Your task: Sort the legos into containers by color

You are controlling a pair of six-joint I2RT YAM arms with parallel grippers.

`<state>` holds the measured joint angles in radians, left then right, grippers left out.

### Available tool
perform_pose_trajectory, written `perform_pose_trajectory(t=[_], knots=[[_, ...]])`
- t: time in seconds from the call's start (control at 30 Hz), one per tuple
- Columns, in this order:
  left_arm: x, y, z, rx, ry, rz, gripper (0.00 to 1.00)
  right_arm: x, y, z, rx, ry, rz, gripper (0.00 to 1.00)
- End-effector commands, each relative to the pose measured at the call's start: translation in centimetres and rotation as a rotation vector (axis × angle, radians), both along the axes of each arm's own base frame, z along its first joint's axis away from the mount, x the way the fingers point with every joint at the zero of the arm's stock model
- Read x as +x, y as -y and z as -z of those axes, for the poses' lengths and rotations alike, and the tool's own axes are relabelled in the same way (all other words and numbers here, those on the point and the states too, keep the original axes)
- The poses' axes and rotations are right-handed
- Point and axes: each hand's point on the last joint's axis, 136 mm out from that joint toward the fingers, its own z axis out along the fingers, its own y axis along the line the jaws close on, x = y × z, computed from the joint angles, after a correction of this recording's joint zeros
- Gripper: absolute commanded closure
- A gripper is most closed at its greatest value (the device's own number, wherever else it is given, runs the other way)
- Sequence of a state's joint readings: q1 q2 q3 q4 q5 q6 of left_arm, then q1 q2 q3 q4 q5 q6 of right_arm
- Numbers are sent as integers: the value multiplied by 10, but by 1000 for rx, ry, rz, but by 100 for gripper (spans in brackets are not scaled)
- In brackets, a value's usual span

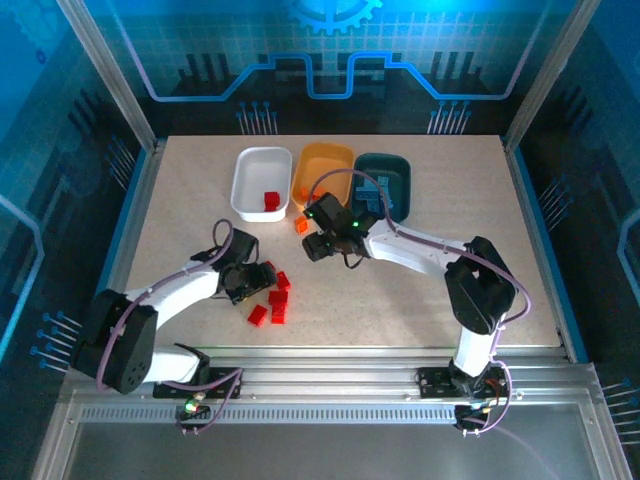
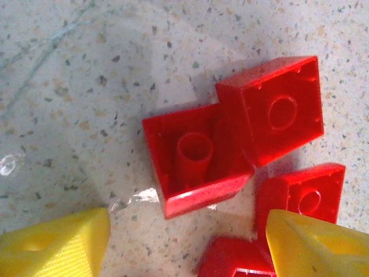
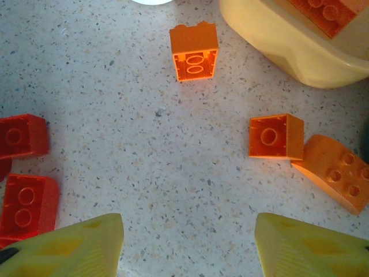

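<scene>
Two white arms point(image 1: 185, 290) with black joints point(image 1: 478, 295), purple cables point(image 1: 430, 237), green lights point(image 1: 352, 224) and yellow jaws.

In the left wrist view, the fingers point(image 2: 55, 245) of the left end effector point(image 2: 187, 222) run off the bottom edge. One covers part of a red brick point(image 2: 302, 193), and a second red brick point(image 2: 236, 259) is cut off beside it. The right wrist view crops the orange tub point(image 3: 277, 49) at the top. From above, you can't count the bricks point(image 1: 375, 190) in the teal tub point(image 1: 400, 165).
</scene>
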<state>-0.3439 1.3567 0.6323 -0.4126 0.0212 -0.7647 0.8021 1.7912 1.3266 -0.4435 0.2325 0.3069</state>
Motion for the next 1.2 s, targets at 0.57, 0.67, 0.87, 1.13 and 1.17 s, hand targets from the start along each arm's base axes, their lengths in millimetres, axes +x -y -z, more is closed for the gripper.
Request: perform_pose_trajectory(t=[0.57,0.67,0.87,1.13,1.17], knots=[[29,-33,12,250,26,-12,44,-18,25,-1,40,17,6,39],[36,-36,12,287,15,-2,44,-21,27,2,34,17,-3,39],[43,-43,16,330,-6,-2,52,-23,28,5,32,12,-12,39],[45,-51,16,346,5,-5,59,-21,33,6,36,12,-8,40],[46,-52,16,348,5,-4,61,-21,34,6,37,11,-8,40]])
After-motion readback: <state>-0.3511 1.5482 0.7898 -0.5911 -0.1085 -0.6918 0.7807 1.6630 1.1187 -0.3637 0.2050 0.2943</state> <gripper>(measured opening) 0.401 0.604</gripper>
